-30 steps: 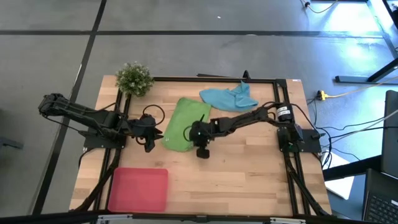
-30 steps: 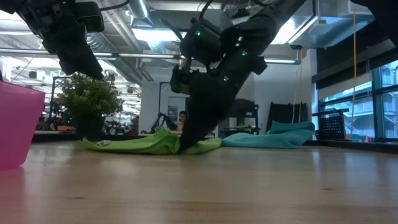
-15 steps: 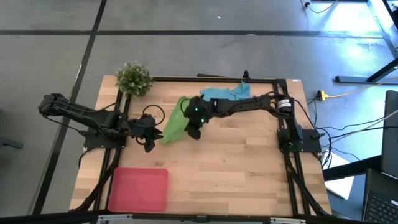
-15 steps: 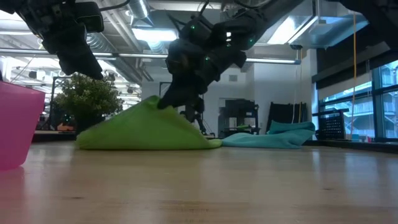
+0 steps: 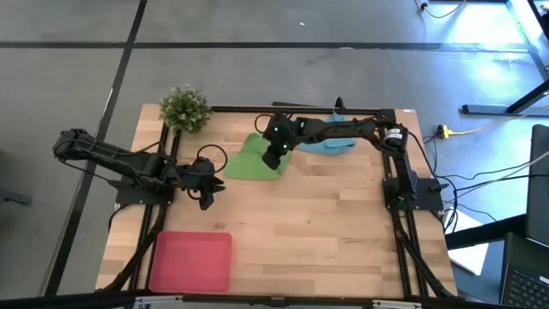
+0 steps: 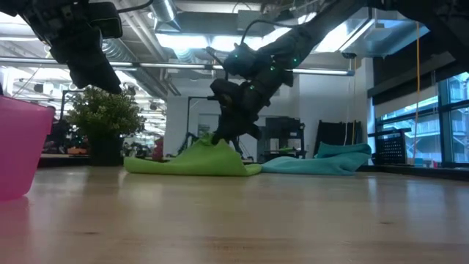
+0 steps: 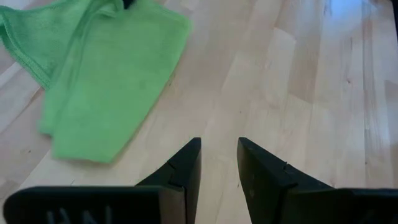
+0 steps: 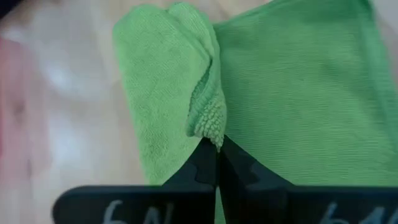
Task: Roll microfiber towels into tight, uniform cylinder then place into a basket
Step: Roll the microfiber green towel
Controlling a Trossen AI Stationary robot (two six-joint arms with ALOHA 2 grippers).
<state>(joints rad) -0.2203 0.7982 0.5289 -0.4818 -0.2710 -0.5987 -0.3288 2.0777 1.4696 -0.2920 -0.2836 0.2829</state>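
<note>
- From overhead I saw my right hand [image 5: 273,160] reaching across the pale wooden counter [image 5: 326,232], sitting over the far edge of the lime green microfiber towel [image 5: 256,163].
- Only my right wrist camera showed the grip: the two dark fingers [image 8: 205,163] were pressed together on a bunched fold of the lime green cloth [image 8: 292,93], pinching it.
- The table-level camera added what the top view hid: that pinched part of the green towel [image 6: 198,160] was lifted into a small peak under the hand [image 6: 222,134], the rest lying flat.
- The light blue microfiber towel [image 5: 330,139] lay crumpled just to the right of the green one, partly under my right arm; low down it appeared as a flat heap [image 6: 322,161] beside the green cloth.
- My left hand [image 5: 208,197] waited near the counter's left side; its wrist camera showed the fingers [image 7: 186,171] slightly parted, holding nothing, with the green towel [image 7: 93,87] ahead of them.
- The shallow pinkish-red plastic tray [image 5: 190,261] sat at the near left corner, well apart from both towels.
- A small green bushy plant [image 5: 185,108] stood at the far left corner.
</note>
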